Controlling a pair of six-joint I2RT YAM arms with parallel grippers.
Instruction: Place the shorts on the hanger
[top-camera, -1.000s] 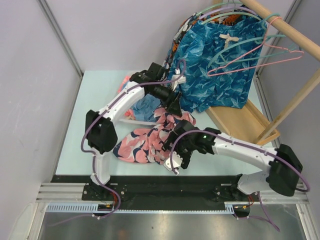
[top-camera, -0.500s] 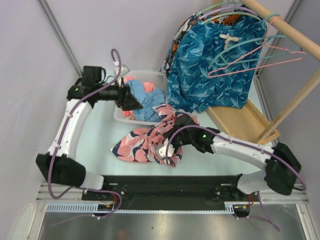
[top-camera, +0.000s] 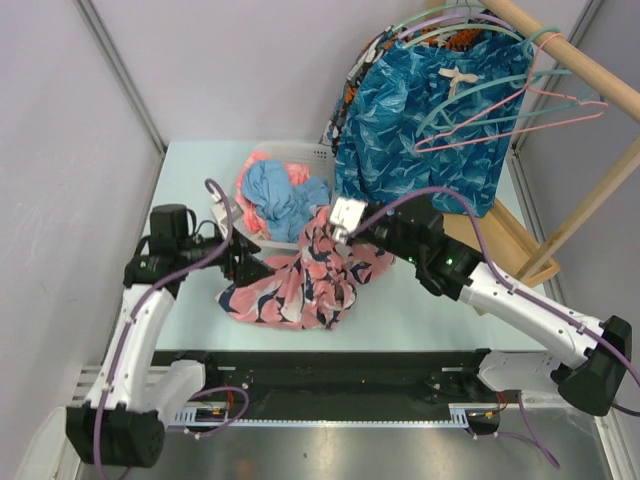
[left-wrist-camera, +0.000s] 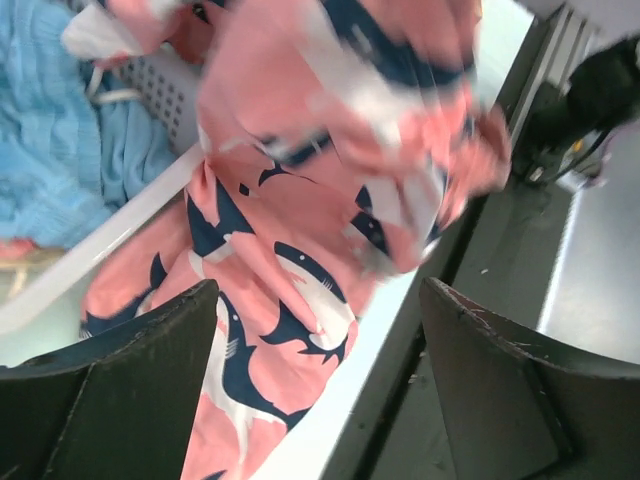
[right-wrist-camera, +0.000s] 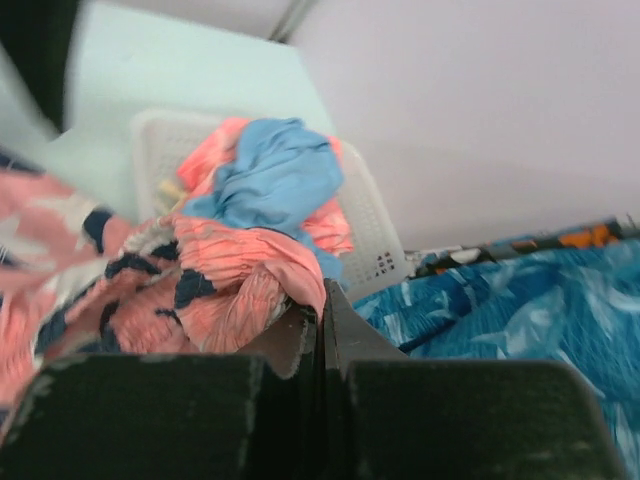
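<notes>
- Pale-green table (top-camera: 190, 180), white basket (top-camera: 300, 150) at the rear, wooden rail (top-camera: 570, 57) to the right.
- Within the last second the right gripper (top-camera: 335, 222) had risen from the near edge, pinched tight on a bunch of the shorts (top-camera: 300, 285).
- Left gripper (top-camera: 243, 265) had moved across to their left edge, jaws spread wide, empty.
- Lift begun, by my reading; hanger (top-camera: 510, 131) hung on the rail, well apart.
- Shorts crumpled, trailing from the grip onto the table.

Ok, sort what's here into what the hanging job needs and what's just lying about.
Needed:
- the shorts, pinched in the right hand
- pink hanger, hooked on the wooden rail
- left hand, open beside the shorts

Lying about:
- white basket
- light-blue garment in it
- blue leaf-print shorts, already hung
</notes>
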